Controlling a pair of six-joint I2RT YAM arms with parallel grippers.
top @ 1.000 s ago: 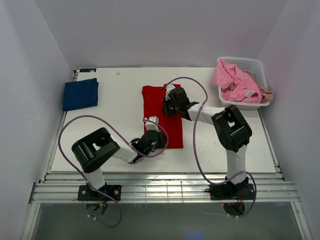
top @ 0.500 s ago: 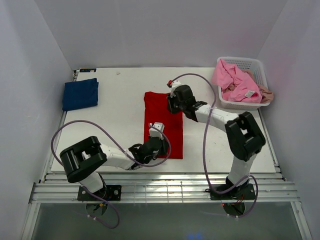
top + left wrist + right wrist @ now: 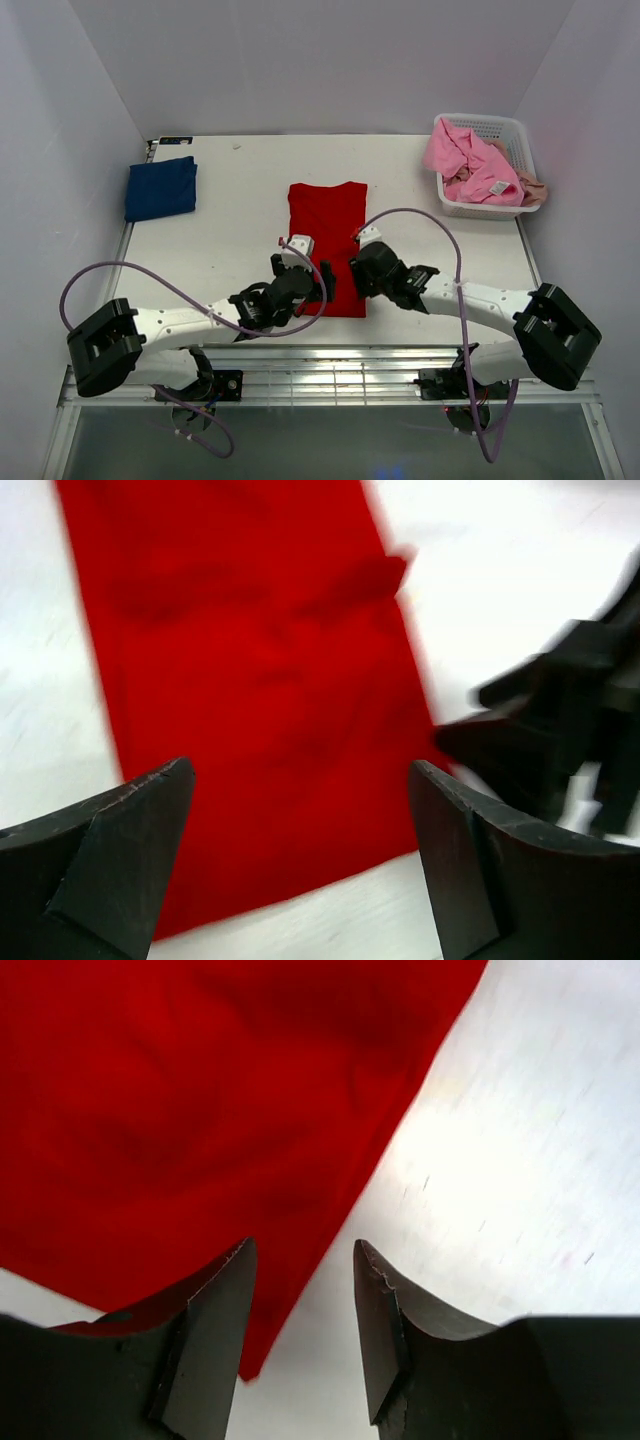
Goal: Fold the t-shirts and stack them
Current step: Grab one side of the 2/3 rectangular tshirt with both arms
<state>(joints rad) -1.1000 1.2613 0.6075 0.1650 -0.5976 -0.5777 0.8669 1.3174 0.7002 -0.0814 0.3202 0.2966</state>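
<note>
From above, the red t-shirt (image 3: 327, 225) lay flat as a long strip in the middle of the table (image 3: 230, 230). The navy t-shirt (image 3: 160, 187) sat folded at far left, and pink t-shirts (image 3: 465, 160) were heaped in the basket (image 3: 517, 130). The left claw (image 3: 310, 278) and right claw (image 3: 360, 280) hovered at the red shirt's near corners. The left wrist view showed its fingers (image 3: 120, 850) spread wide, released, over the hem. The blurred right wrist view showed that claw apparently released too, above the shirt's edge.

Left wrist view is motion-blurred: red t-shirt (image 3: 260, 680) edges smear, its far end is cropped, and the right gripper (image 3: 480, 720) is a dark smudge. From the top, the left gripper (image 3: 318, 282) and right gripper are close to the near hem corners. Beige t-shirt (image 3: 535, 190) is mostly buried under the pink t-shirt (image 3: 465, 160).
</note>
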